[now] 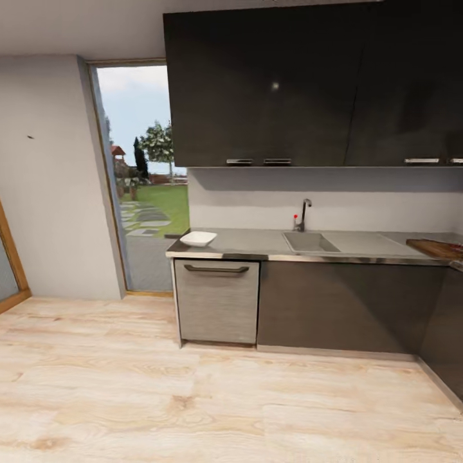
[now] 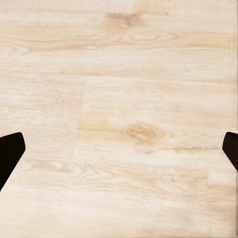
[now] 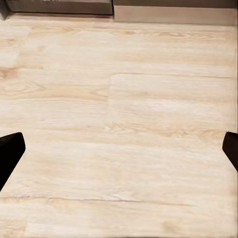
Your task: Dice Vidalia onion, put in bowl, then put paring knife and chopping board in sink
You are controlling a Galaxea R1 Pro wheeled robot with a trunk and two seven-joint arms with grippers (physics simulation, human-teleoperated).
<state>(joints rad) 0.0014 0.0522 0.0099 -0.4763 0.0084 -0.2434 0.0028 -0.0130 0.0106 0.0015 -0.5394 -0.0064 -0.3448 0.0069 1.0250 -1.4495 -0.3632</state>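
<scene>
Ahead, across a stretch of pale wood floor (image 1: 212,399), the kitchen bench (image 1: 257,243) is running along the grey wall under glossy black upper cabinets (image 1: 308,83). Both grippers are hanging well short of it, over bare floor. The left gripper (image 2: 119,148) is showing its two dark fingertips (image 2: 10,151) at opposite edges of the left wrist view, spread wide apart with nothing between them but floorboards. The right gripper (image 3: 119,151) is likewise standing spread, empty, its fingertips (image 3: 10,148) far apart; beyond it in the right wrist view the foot of the cabinets (image 3: 148,10) is meeting the floor.

Far from either gripper, the sink (image 1: 310,242) is sitting recessed in the bench, its drainboard (image 1: 366,243) stretching away beside it and a dark faucet (image 1: 302,215) with a red knob rising behind it. What is lying inside the basin cannot be made out. The white bowl (image 1: 198,239) is resting on the bench near its window end, well apart from the sink. The chopping board (image 1: 437,247) is lying at the opposite end, partly cut off by the picture edge; something small and reddish is lying at its far corner, too small to tell. A grey-fronted dishwasher (image 1: 217,302) is standing below the bowl, and a tall window (image 1: 138,173) is showing a garden
</scene>
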